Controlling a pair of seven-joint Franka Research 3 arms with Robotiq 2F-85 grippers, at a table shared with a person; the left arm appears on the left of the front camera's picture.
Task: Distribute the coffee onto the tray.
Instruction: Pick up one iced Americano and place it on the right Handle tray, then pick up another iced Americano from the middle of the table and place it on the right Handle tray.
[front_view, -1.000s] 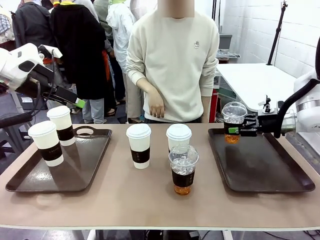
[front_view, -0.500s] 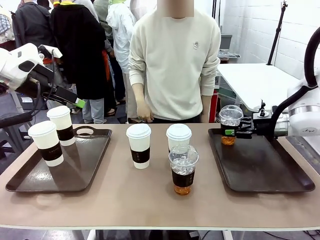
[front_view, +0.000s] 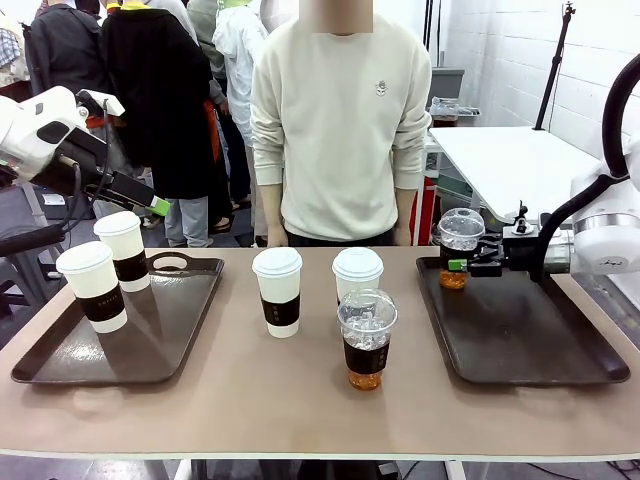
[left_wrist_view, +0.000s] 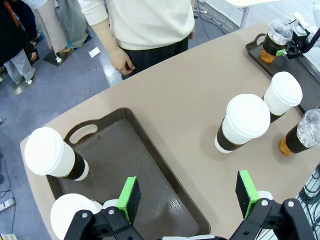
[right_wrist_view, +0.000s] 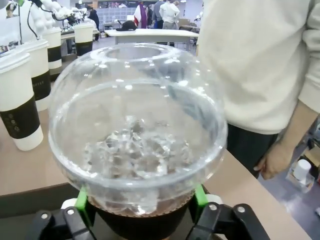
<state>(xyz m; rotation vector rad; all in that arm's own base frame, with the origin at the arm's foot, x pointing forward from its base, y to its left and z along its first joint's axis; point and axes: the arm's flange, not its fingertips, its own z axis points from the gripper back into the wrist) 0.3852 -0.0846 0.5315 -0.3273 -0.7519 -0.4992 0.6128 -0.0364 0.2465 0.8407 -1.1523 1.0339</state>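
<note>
1. Nearest on the tan worktop (front_view: 250, 410) stands a clear plastic dome-lidded cup of dark iced coffee (front_view: 366, 340), upright between two trays. Call it the centre cup.
2. Just behind the centre cup is a white paper cup with a white lid and dark brown sleeve (front_view: 357, 272). A second white paper cup (front_view: 278, 290) stands behind and to the left of the centre cup, apart from both.
3. Well left of the centre cup lies the left dark brown tray (front_view: 60, 365). It carries a nearer white lidded cup (front_view: 92, 285) and a farther white lidded cup (front_view: 124, 250).
4. Right of the centre cup lies the right dark brown tray (front_view: 540, 340).
5. Behind and right of the centre cup, the right tool (front_view: 458, 263) is clamped on a second iced coffee cup (front_view: 460, 240). That cup is upright at the right tray's far left corner. I cannot tell whether its base touches the tray.
6. Far left of the centre cup, the left tool (left_wrist_view: 187, 192) hangs above the left tray. Its green pads (left_wrist_view: 130, 197) are spread wide with nothing between them.
7. Beyond the centre cup, a person in a cream sweatshirt (front_view: 335, 130) stands at the worktop's far edge.
</note>
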